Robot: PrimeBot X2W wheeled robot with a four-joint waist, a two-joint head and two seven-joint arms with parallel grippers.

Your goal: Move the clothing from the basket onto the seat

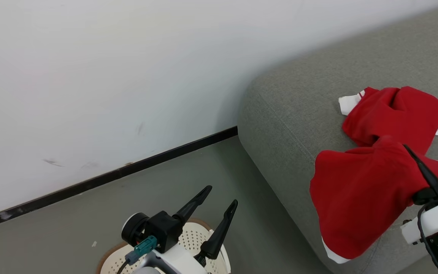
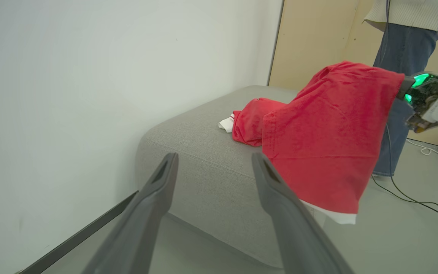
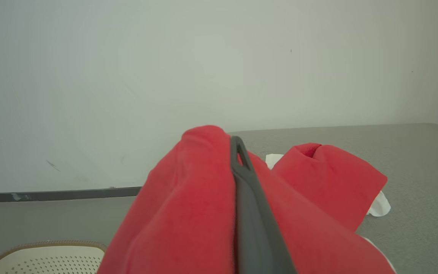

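Clothing (image 1: 359,190): soft bright red fabric, white hem

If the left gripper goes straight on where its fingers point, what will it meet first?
Probably the rounded end of the grey sofa; the left gripper frames it between open fingers. The red garment hangs just right of that line.

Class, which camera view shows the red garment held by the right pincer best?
The left wrist view: the held garment hangs whole, white hem included, from the right pincer. The head view shows it from above; the right wrist view crops it.
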